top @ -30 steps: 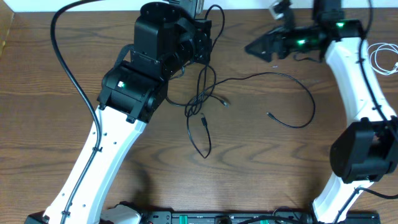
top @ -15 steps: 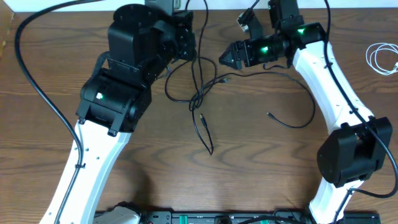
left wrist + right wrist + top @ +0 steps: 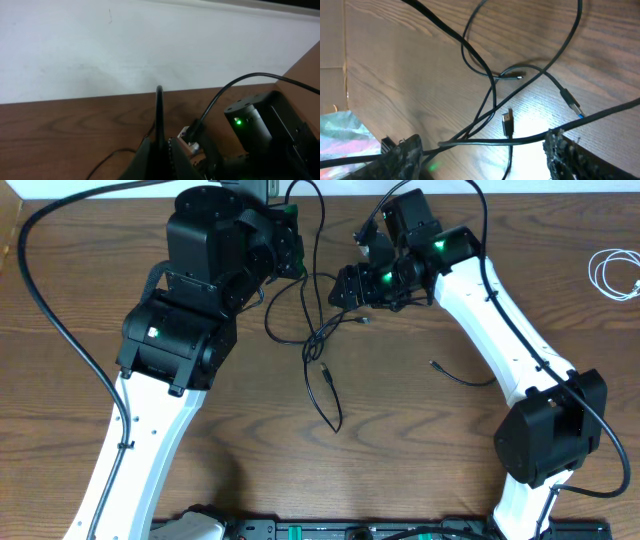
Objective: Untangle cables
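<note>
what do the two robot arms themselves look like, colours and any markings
Both match: the left arm and right arm have long white links and boxy black joint housings, each showing a small green light. A black wire runs along the white links. Pincer fingers are black and rough-textured.

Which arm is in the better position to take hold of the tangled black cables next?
Right. The right gripper, open, hangs beside the tangled black cables; the left gripper is shut on one cable.
</note>
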### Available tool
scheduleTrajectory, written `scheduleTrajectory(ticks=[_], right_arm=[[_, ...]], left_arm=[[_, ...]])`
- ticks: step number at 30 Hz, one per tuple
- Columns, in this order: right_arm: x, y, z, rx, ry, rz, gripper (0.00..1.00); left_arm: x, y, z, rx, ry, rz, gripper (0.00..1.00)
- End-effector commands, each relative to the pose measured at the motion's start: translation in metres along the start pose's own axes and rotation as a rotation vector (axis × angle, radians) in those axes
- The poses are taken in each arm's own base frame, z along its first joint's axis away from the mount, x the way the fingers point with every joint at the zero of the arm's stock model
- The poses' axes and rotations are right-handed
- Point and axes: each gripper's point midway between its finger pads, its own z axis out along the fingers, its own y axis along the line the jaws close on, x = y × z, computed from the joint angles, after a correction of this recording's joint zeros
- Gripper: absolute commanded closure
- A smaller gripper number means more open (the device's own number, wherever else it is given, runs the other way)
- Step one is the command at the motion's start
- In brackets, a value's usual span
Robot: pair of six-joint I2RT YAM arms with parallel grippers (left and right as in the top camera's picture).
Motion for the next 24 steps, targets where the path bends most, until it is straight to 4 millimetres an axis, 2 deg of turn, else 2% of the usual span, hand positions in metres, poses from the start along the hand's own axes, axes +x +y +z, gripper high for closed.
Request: scheduleTrajectory(ticks=[1,13,17,24], right_arm=[[0.002,0.002,0.003,0.018,0.010,0.018,0.27],[0.018,0.012,0.033,0.059,0.060,0.027,0.29],[0.025,0.005,0.052,0.069,0.104,0.044,0.30],[0.029,-0.001,0.065,0.076,0.130,0.048,0.34]], left_arm=[[0.003,0.006,0.006,-0.025,0.010,-0.003,0.93],[0.004,0.008,0.007,-0.036,0.012,0.004,0.92],[0.004,0.008,0.007,-0.036,0.013,0.004,0.92],[0.004,0.008,0.007,-0.037,0.014,0.004,0.93]])
